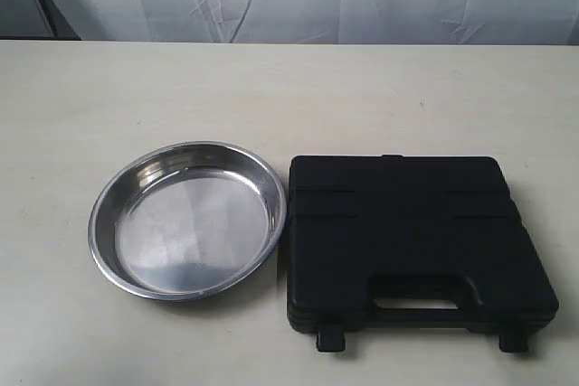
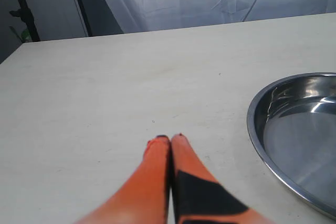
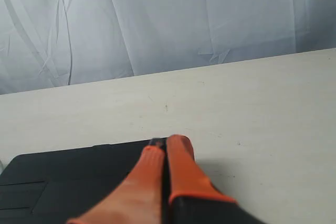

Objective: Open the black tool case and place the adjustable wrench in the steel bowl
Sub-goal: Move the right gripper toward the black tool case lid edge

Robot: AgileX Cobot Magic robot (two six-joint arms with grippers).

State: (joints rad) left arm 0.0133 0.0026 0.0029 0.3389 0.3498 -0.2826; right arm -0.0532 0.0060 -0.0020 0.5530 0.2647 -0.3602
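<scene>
Shut black tool case [image 1: 416, 232] lies beside steel bowl [image 1: 190, 223]; left hand [image 2: 170, 139] and right hand [image 3: 167, 141] pressed together

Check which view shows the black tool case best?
Exterior view: the whole closed black tool case, with handle slot and both latches. Right wrist view catches only part of it, partly blocked by the right gripper. Left wrist view misses it entirely.

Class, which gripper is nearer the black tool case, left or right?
Right. The right gripper hangs by an edge of the black tool case; the left gripper hangs over the table beside the steel bowl, the case absent from its wrist view.
</scene>
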